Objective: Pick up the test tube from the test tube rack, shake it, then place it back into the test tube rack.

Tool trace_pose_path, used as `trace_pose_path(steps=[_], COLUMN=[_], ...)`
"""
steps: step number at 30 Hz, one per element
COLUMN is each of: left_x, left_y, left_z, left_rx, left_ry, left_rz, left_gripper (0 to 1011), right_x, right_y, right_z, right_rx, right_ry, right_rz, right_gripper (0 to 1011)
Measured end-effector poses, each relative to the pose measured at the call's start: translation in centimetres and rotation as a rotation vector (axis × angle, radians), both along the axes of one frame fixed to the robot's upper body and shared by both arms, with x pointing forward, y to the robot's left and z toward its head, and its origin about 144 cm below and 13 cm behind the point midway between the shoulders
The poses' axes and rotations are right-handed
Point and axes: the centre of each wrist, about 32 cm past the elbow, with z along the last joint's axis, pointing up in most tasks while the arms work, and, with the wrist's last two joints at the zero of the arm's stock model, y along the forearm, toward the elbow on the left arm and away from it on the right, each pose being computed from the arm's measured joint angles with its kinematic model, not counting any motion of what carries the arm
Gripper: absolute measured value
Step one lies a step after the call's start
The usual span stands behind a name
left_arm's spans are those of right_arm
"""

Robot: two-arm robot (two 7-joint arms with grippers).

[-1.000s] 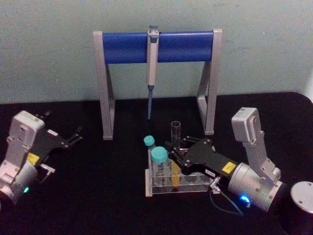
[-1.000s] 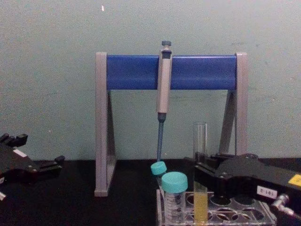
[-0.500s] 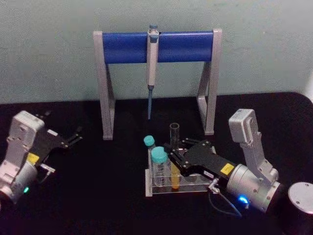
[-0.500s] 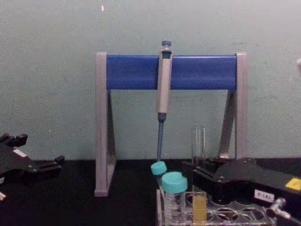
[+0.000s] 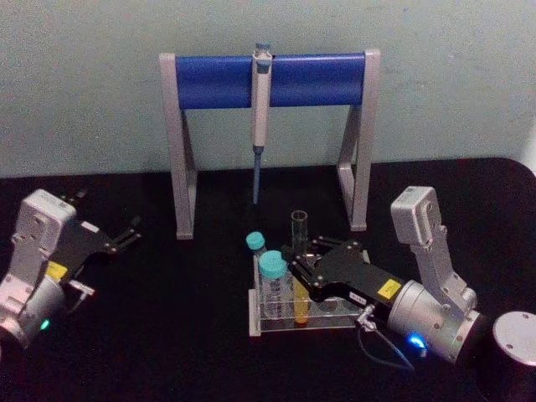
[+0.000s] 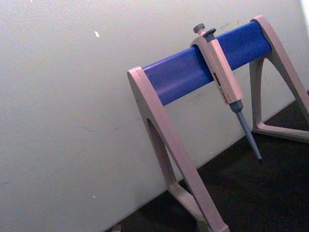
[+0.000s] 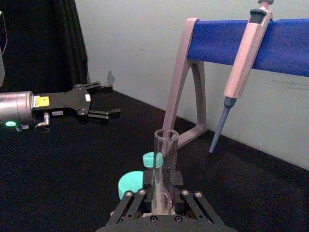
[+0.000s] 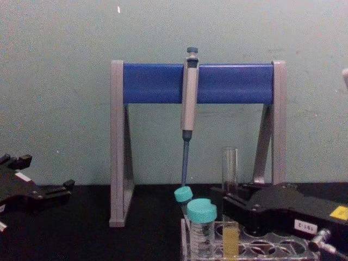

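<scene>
**Tube upright in the rack, right fingers around it**

A yellow label sits on the right gripper's black body and another on the left gripper; a small white tag with dark characters shows on the right gripper in the chest view, but none of this writing can be read.

The tube is a tall, thin, clear glass cylinder with an open top and no cap. Yellow-orange liquid fills its lower part; the upper part is empty and see-through. Its long axis stands vertical, mouth up, bottom down in a hole of the rack, a low clear plastic frame with round holes in its top plate, resting on the black table. The tube stands in the rack's left part, just beside two teal-capped tubes.

The right gripper reaches in from the right, low over the rack, with its fingers on either side of the tube's middle, clamped against the glass as the right wrist view shows it.

The left gripper rests well apart at the table's left side, its fingers spread and holding nothing.

Behind the rack stands a grey stand with a blue bar, and a pipette hangs from it, tip down.
</scene>
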Motion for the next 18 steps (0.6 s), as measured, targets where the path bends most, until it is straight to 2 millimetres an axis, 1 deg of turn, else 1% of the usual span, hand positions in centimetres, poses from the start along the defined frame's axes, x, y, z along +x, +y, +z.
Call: trace_pose_path(steps=[3, 4, 6, 8, 9, 10, 11, 12, 13, 14, 16, 17, 18], left_x=[0.0, 0.0, 0.0, 0.0, 0.0, 0.0, 0.0, 0.0, 0.0, 0.0, 0.0, 0.0, 0.0], left_y=[0.0, 0.0, 0.0, 0.0, 0.0, 0.0, 0.0, 0.0, 0.0, 0.0, 0.0, 0.0, 0.0], left_z=[0.0, 0.0, 0.0, 0.0, 0.0, 0.0, 0.0, 0.0, 0.0, 0.0, 0.0, 0.0, 0.0], left_rx=[0.0, 0.0, 0.0, 0.0, 0.0, 0.0, 0.0, 0.0, 0.0, 0.0, 0.0, 0.0, 0.0], left_ry=[0.0, 0.0, 0.0, 0.0, 0.0, 0.0, 0.0, 0.0, 0.0, 0.0, 0.0, 0.0, 0.0], left_rz=[0.0, 0.0, 0.0, 0.0, 0.0, 0.0, 0.0, 0.0, 0.0, 0.0, 0.0, 0.0, 0.0], left_gripper=[1001, 1001, 1001, 1001, 1001, 1001, 1001, 1001, 1001, 1001, 1001, 1001, 1001], right_x=[0.0, 0.0, 0.0, 0.01, 0.0, 0.01, 0.01, 0.01, 0.01, 0.01, 0.01, 0.01, 0.01], right_y=[0.0, 0.0, -0.01, -0.01, -0.01, -0.01, -0.01, -0.01, -0.01, -0.01, -0.01, -0.01, -0.01], right_z=[0.01, 0.01, 0.02, 0.03, 0.03, 0.04, 0.04, 0.04, 0.04, 0.04, 0.04, 0.04, 0.04], right_rx=[0.0, 0.001, 0.001, 0.001, 0.002, 0.003, 0.003, 0.003, 0.003, 0.003, 0.003, 0.003, 0.003], right_ry=[0.0, 0.0, 0.0, 0.0, -0.001, -0.001, -0.001, -0.001, -0.001, -0.001, -0.001, -0.001, -0.001], right_rz=[0.0, 0.0, 0.0, 0.0, 0.0, 0.001, 0.001, 0.001, 0.001, 0.001, 0.002, 0.002, 0.002], right_gripper=[304, 362, 394, 479, 499, 738, 780, 792, 846, 846, 916, 916, 950])
